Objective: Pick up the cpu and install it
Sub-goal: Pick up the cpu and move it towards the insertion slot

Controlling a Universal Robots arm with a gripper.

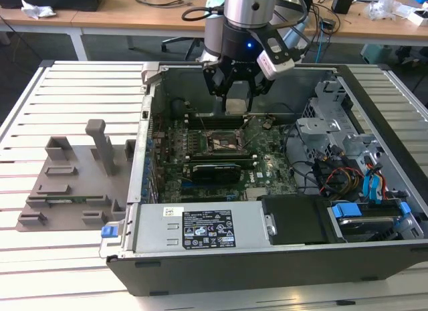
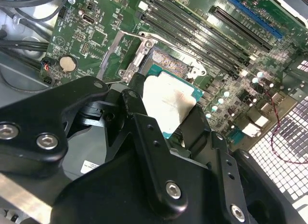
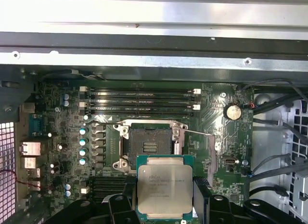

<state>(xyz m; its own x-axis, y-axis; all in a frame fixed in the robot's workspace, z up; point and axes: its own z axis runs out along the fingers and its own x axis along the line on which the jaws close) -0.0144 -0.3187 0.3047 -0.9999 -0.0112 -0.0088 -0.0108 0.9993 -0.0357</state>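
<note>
The cpu is a small square chip with a silvery-grey top on a green rim. My gripper is shut on it by two opposite edges and holds it level above the motherboard inside the open computer case. In the first wrist view the cpu hangs just beside the open socket, whose metal frame and lever stand raised. In the second wrist view the black fingers clamp the cpu, with the socket past it. The socket sits below and slightly nearer than the chip.
Memory slots run alongside the socket. A long black expansion card lies across the board, with the power supply in front. Drive cage and cables are at the exterior view's right. A grey fixture sits on the table at its left.
</note>
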